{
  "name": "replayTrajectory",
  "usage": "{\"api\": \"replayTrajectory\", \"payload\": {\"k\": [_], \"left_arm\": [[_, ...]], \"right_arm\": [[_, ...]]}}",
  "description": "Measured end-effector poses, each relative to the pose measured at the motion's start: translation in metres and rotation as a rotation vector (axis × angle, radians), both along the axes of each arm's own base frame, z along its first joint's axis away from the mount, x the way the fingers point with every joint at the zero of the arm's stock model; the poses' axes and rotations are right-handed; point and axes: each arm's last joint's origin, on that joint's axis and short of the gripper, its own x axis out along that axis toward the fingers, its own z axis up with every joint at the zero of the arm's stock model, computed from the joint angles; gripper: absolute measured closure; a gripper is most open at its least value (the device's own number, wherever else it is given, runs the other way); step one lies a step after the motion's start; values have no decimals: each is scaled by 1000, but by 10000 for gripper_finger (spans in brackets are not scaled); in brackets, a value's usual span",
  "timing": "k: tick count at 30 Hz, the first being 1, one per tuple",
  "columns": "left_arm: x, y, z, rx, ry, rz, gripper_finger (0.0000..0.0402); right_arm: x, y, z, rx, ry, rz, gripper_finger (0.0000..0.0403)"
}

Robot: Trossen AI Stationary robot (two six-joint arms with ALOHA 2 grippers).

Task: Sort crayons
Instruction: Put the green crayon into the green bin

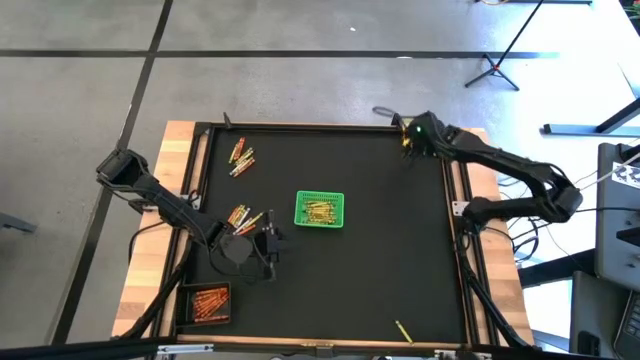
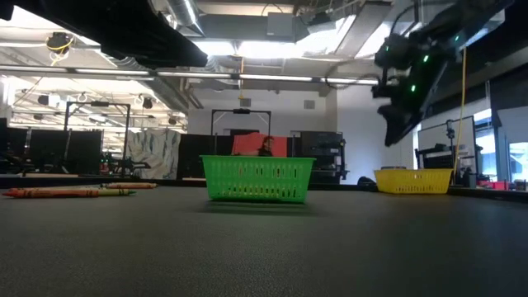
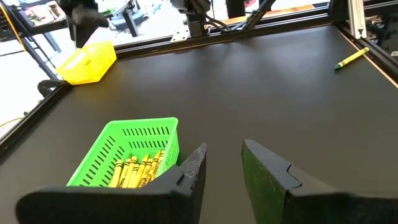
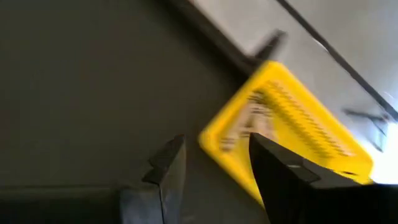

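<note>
Two crayon heaps (image 1: 241, 157) lie left of the green basket (image 1: 319, 209) from above. Low down, crayons (image 2: 62, 192) rest flat. Left gripper (image 3: 222, 163) hovers empty, fingers apart, beside yellow crayons (image 3: 135, 170). Right gripper (image 4: 211, 163) gapes above the yellow basket (image 4: 292, 134). No writing legible.

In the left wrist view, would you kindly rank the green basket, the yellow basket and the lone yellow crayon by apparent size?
1. Green basket, largest as it looks, though it is also nearest the camera.
2. Yellow basket, smaller in the picture but farther off, so the true ranking of the two baskets is unsure.
3. Yellow crayon, clearly smallest.
</note>
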Motion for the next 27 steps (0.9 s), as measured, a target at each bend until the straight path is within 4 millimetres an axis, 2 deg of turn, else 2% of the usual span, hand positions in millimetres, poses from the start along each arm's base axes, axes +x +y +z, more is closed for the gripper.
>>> {"api": "replayTrajectory", "payload": {"k": [7,14,19,27], "left_arm": [[0,0,0,-5,-3,2,314],[0,0,1,24,-3,-2,314],[0,0,1,25,-6,-2,314],[0,0,1,25,-5,-3,314]], "right_arm": [[13,79,19,126,-77,250,228],[21,155,19,259,-100,438,228],[23,199,13,298,-92,516,228],[23,255,-2,402,-82,597,228]]}}
